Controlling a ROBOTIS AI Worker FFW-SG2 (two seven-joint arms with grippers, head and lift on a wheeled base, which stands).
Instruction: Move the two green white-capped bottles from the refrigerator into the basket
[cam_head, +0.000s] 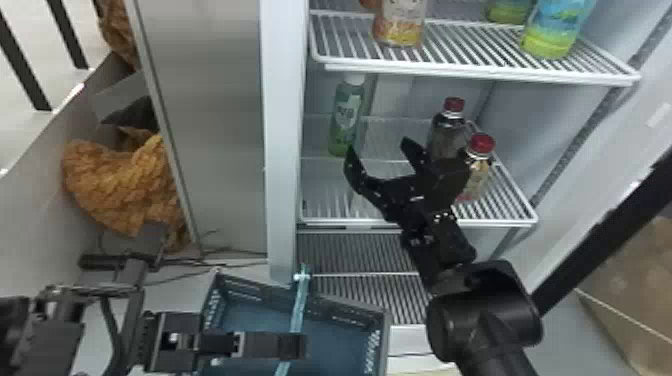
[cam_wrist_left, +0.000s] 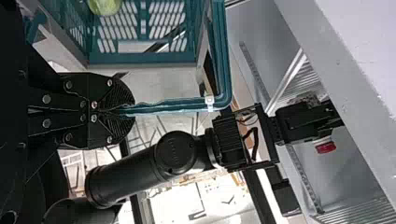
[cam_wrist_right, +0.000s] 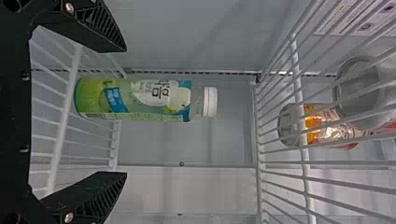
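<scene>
To pick the green bottle (cam_wrist_right: 135, 99) near the shelf (cam_head: 320, 220)'s left edge, advance the empty, spread right gripper (cam_head: 380, 149). Steady basket handle (cam_wrist_left: 173, 106) with clenched left gripper (cam_wrist_left: 133, 110).

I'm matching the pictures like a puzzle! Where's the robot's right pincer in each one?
Head view: the right pincer is just right of the middle, open.
Left wrist view: it's farther off, beside a red cap.
Right wrist view: it's up close, open, with the green bottle ahead.
Shared landmark: the fridge's wire shelves.

Bottles (cam_head: 345, 120) on shelves (cam_head: 475, 74); basket (cam_head: 345, 315) before refrigerator (cam_head: 284, 150).
</scene>
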